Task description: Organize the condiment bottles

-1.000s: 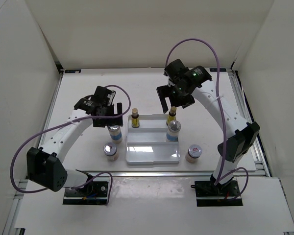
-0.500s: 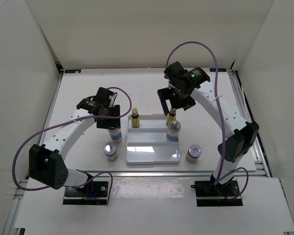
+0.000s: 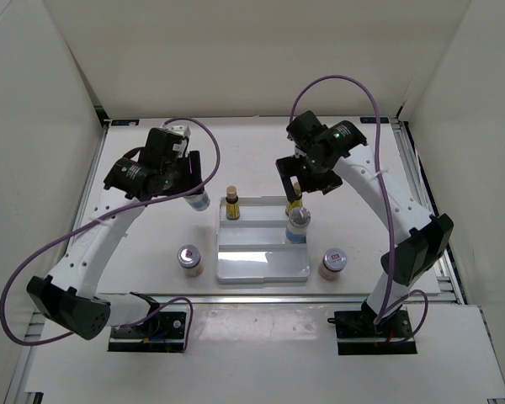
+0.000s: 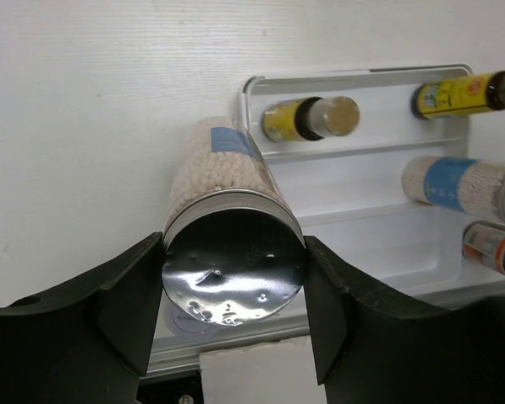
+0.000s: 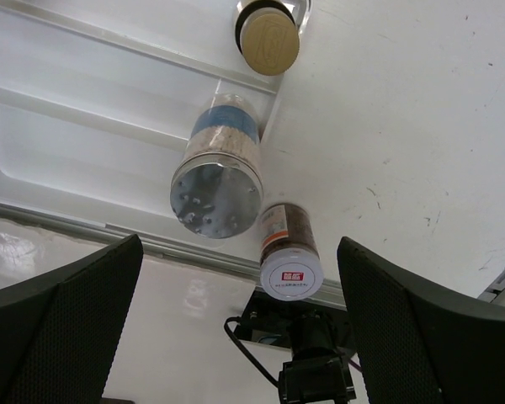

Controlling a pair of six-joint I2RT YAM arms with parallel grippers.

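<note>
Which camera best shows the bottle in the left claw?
Left wrist: the blue-label bottle fills it, the left gripper clamping its cap. From above, the gripper mostly hides it; right wrist misses it.

I am looking down at a white worktop (image 3: 252,151) that is carrying a white stepped tray (image 3: 261,268) near its middle, toward the front edge. A short silver-lidded jar (image 3: 189,259) is standing upright on the worktop just beside the tray's left front corner, apart from it. A second short jar (image 3: 332,263), its lid bearing a red mark, is standing upright just off the tray's right front corner, also sitting directly on the worktop
</note>
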